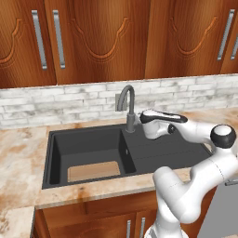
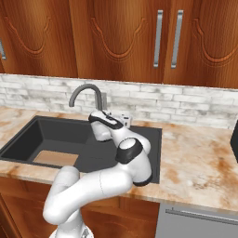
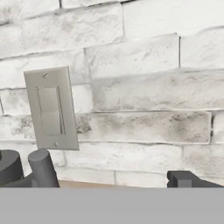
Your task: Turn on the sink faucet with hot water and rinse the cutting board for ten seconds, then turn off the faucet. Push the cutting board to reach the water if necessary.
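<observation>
Nowhere legible writing; pincer [image 3: 109, 181] spread wide beside the sink faucet [image 1: 128, 108].

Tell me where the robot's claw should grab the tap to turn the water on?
Probably the small side lever at the foot of the sink faucet, not the tall arched spout, which looks fixed. In the hand view the lever is a short dark peg sticking up at lower left, so the claw should slide that way and close across it from the front, facing the brick wall.

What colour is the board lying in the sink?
Light tan wood; the cutting board shows best in the left base view, against the black sink.
</observation>
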